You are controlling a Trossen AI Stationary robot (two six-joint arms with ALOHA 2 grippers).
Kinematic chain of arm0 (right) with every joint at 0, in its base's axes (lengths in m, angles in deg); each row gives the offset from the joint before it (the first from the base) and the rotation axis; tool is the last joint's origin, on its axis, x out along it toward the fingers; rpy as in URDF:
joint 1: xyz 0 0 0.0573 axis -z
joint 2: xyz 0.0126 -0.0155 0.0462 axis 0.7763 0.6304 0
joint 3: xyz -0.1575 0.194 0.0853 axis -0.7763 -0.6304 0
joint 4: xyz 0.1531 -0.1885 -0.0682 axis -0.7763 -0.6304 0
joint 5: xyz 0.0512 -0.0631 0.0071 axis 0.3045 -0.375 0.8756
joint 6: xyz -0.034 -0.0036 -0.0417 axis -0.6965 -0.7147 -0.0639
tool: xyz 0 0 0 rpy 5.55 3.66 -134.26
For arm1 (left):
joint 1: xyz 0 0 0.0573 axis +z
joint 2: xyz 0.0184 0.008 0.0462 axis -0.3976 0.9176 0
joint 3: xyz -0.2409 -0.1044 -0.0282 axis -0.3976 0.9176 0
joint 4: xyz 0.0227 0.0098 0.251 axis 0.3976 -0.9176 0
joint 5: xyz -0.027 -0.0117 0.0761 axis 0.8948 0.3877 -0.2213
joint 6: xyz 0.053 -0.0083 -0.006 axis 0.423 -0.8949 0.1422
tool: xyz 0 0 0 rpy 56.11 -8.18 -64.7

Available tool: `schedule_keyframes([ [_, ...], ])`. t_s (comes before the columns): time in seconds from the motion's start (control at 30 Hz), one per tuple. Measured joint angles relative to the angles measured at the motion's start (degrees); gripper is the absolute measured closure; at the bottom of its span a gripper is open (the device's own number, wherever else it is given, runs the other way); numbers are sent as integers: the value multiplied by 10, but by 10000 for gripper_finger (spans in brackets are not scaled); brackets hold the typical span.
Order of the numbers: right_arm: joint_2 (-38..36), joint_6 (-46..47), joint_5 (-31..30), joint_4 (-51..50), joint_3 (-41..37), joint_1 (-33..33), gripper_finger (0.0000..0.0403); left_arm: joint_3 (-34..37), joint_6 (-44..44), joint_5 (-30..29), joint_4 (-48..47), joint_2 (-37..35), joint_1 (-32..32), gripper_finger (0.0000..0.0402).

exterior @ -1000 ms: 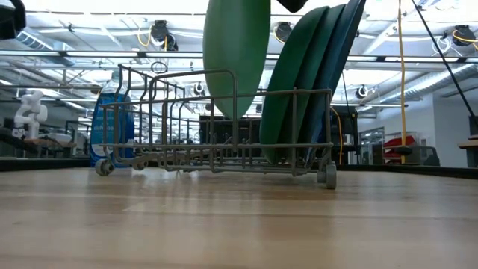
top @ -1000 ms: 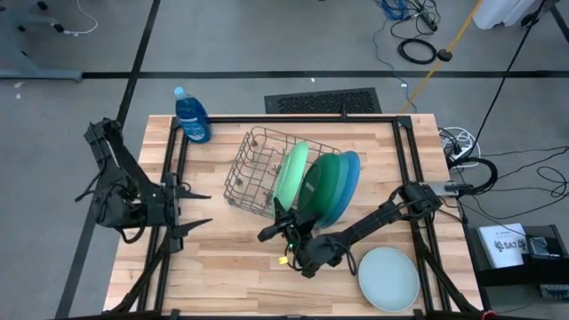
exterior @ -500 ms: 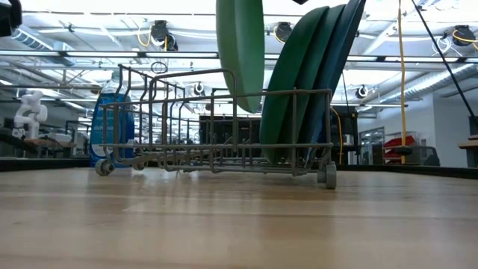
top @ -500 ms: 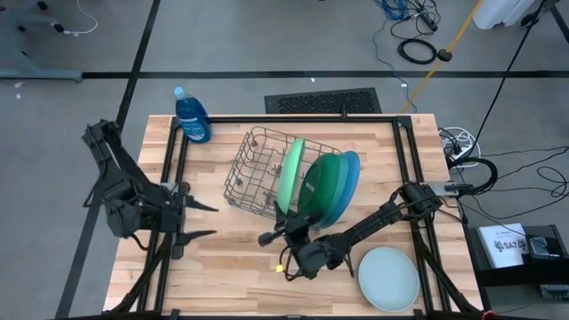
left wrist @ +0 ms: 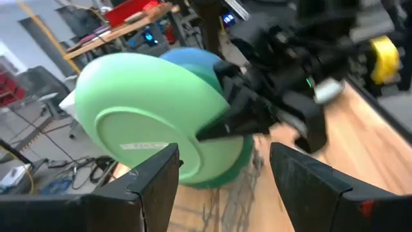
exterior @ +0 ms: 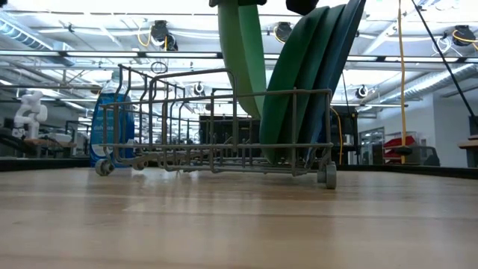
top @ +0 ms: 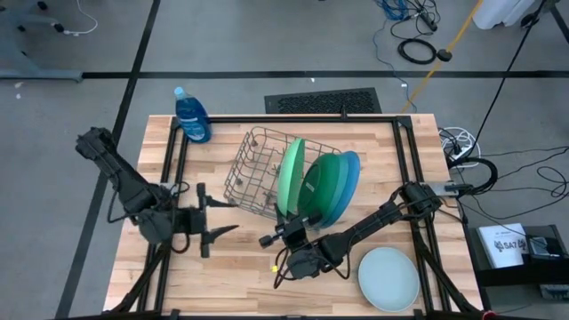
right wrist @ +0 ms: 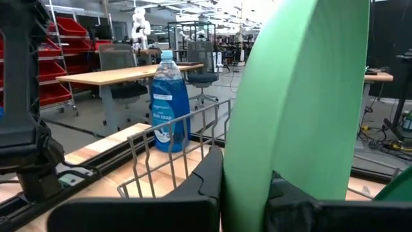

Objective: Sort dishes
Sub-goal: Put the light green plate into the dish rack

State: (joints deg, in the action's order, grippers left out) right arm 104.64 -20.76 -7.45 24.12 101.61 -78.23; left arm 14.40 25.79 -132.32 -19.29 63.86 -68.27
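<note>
**Fourth plate going into the rack, one left out**

My right pincer point(top: 286, 220) is clenched on the light green plate point(top: 291, 173), held upright over the wire rack point(top: 252, 169). Just beyond it, three plates point(top: 333, 187) already stand racked. The pale mint plate point(top: 388, 278) lies in front of it and to the right on the worktop point(top: 231, 267). My left pincer point(top: 216, 218) waits released.

In the low view the light green plate point(exterior: 243, 60) and the plates point(exterior: 314, 82) beside it run off the top edge. In the left wrist view the right end effector point(left wrist: 241, 119) is blurred.
</note>
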Motion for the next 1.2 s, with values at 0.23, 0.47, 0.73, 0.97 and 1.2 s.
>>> schedule_keyframes([
  [0.23,0,-15,0,-37,0,0,386,0,40,43,46,29,62,160],
  [0.47,0,-17,-1,-49,0,3,386,-9,108,139,85,24,153,160],
  [0.73,4,-21,1,-49,0,3,386,-44,208,302,67,23,283,160],
  [0.97,8,-21,12,-48,0,2,386,-105,376,315,-55,30,326,165],
  [1.2,8,1,16,-23,0,5,386,-120,361,343,-139,79,389,228],
])
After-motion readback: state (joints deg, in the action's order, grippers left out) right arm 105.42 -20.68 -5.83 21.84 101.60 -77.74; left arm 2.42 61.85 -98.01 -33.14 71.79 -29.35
